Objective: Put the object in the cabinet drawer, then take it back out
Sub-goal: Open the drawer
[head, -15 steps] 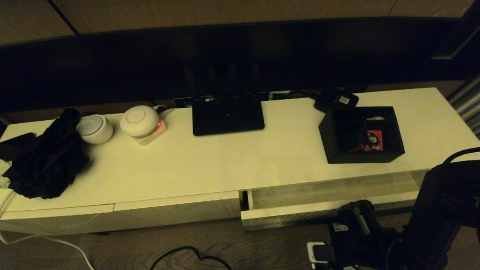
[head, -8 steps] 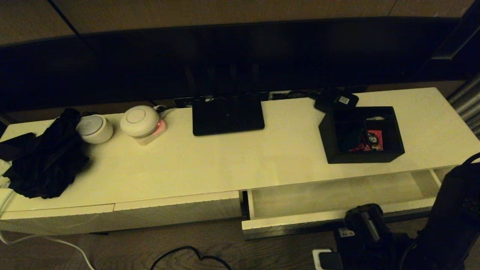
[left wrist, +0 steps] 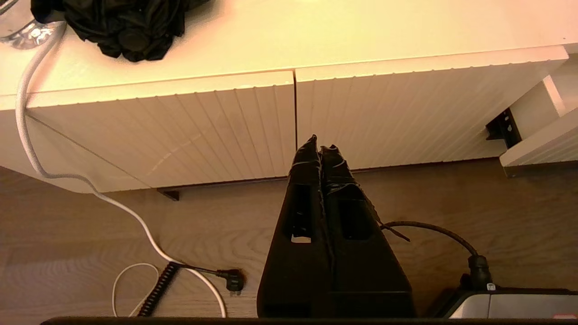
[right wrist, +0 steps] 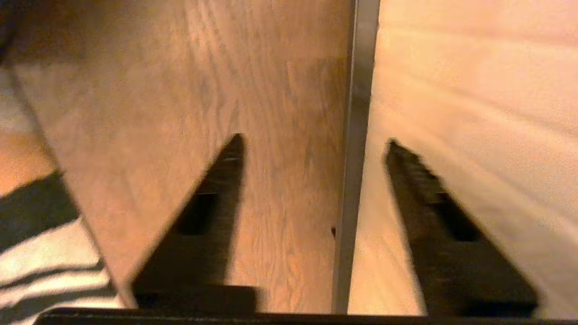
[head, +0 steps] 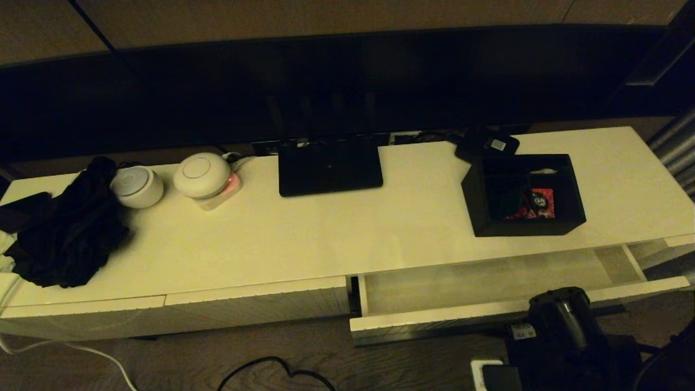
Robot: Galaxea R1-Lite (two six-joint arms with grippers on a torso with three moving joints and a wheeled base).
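The black box with dividers and red packets [head: 524, 195] stands on the cabinet top at the right, above the wide drawer [head: 434, 316]. That drawer is pulled out, and its pale inside is bare. My right arm [head: 562, 320] is low in front of the drawer's right half. The right gripper [right wrist: 314, 142] is open and holds nothing. In the right wrist view the lower edge of the ribbed drawer front [right wrist: 451, 90] runs between the fingers. My left gripper [left wrist: 320, 146] is shut and empty. It hangs low before the two short drawer fronts.
On the cabinet top are a flat black router [head: 329, 165], a small black device with a white label [head: 487, 144], two white round units [head: 202, 175] and a black cloth [head: 68, 233]. Cables [head: 277, 369] lie on the floor.
The wide drawer has slid further out. My right arm has drawn back toward me and to the right, uncovering the drawer's right end.
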